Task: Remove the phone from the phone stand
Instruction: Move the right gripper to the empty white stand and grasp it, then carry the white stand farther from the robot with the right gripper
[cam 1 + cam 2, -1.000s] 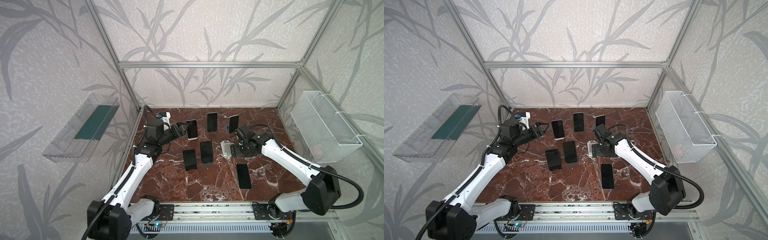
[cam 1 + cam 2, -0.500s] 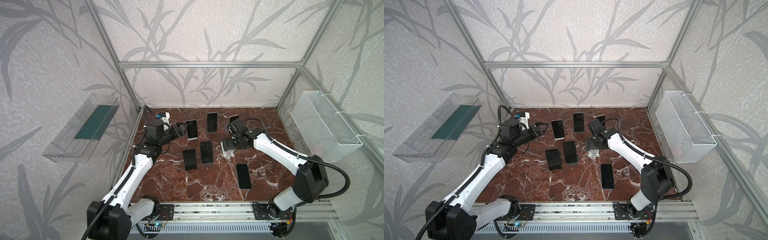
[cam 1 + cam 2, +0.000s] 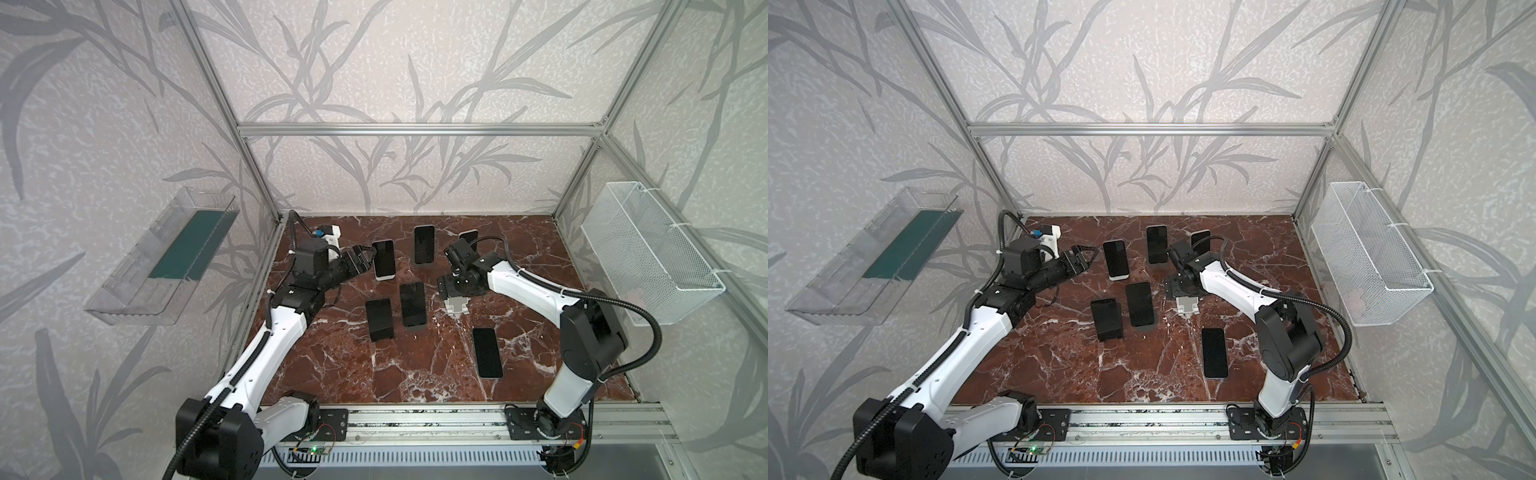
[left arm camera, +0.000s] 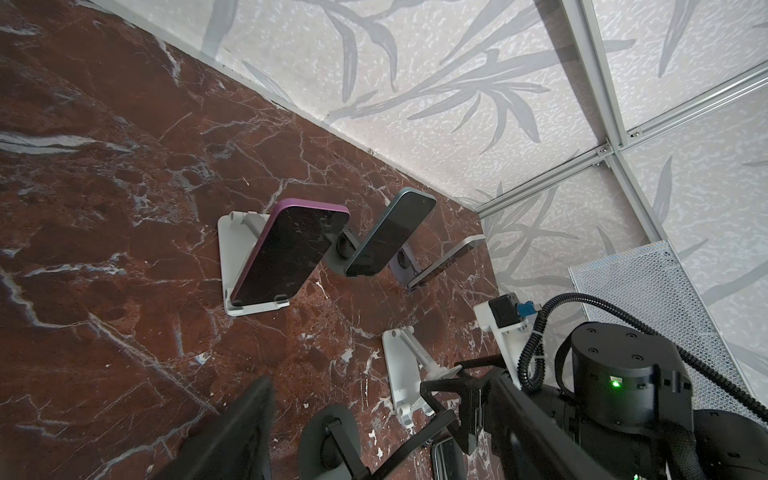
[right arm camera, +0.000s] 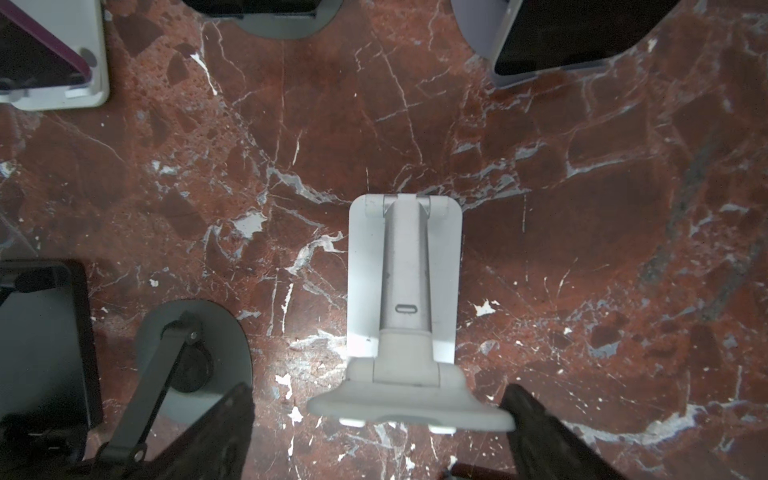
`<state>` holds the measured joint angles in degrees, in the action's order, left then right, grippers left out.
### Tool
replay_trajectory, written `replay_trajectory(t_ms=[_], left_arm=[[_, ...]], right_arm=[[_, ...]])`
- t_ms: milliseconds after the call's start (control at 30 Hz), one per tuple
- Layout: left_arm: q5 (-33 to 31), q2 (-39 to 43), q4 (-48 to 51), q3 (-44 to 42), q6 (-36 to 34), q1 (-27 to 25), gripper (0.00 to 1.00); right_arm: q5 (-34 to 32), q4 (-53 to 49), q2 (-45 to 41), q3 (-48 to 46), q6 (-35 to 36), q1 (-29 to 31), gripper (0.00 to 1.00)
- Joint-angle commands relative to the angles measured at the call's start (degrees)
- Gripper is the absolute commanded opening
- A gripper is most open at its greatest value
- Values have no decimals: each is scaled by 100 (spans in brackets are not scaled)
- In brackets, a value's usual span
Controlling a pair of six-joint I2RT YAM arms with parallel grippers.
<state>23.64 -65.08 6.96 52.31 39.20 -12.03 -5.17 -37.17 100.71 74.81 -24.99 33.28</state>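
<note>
In both top views the left arm (image 3: 270, 345) runs low from the lower left toward the upper left of the table (image 3: 332, 365), forearm nearly level. The left gripper (image 3: 368, 257) points right at a propped phone (image 3: 383, 261) on a white base. In a top view a strip of marble shows between the left gripper (image 3: 1089, 255) and that phone. Its jaws are parted. The right arm (image 3: 536, 291) rises from the lower right, bends at the elbow and reaches left to the centre. Its wrist is turned down, so the right gripper (image 3: 453, 296) hangs over the empty stand (image 3: 456, 307). The phone (image 3: 487, 352) lies flat, dark face up, on the table, below and right of that gripper and apart from the stand. In the left wrist view the right gripper (image 4: 434, 399) sits at lower centre over the stand (image 4: 405, 370), with three propped phones (image 4: 291, 253) in a row at mid-frame. In the right wrist view the stand (image 5: 405, 282) fills the centre. The fingers (image 5: 224, 428) are spread wide at lower left and lower right, grasping nothing. The lower-left one is clear of the stand's lip (image 5: 407, 409), and the lower-right one is just beside its end.
</note>
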Motion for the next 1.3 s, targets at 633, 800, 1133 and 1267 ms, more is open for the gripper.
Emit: replay_trajectory(t_ms=[633, 800, 1133, 1267], left_arm=[[38, -94, 7, 14, -26, -33, 82], [60, -71, 0, 9, -24, -30, 82], [61, -97, -12, 4, -20, -36, 82], [-44, -84, 30, -2, -97, -36, 82]], right_arm=[[-1150, 70, -1058, -567, 712, -353, 62], [-1335, 158, -1460, -741, 1072, -1033, 62], [-2234, 2134, -1105, -949, 3052, -1588, 63], [-1417, 2167, -565, -493, 2995, -2153, 63]])
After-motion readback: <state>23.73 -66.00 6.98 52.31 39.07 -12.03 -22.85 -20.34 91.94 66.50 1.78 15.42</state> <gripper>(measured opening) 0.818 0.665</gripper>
